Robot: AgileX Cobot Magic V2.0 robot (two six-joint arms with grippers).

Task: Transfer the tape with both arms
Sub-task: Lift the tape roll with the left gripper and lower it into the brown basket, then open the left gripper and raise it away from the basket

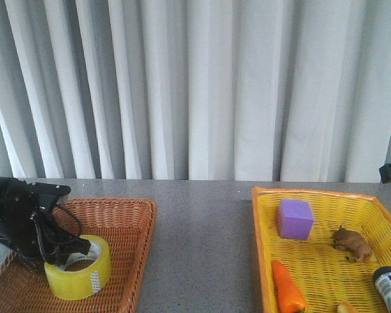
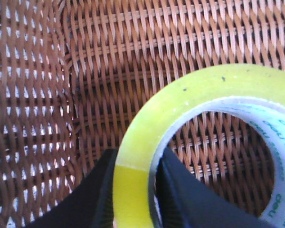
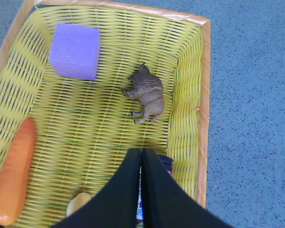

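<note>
left gripper pinching the wall of the tape in the brown basket at seven o'clock, right gripper clamped empty, thin edge grip could twist loose on lifting.

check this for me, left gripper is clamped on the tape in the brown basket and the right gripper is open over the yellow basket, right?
Not quite. The left gripper does clamp the tape in the brown basket, but the right gripper over the yellow basket is shut, not open. The right wrist view shows its fingers pressed together.
</note>
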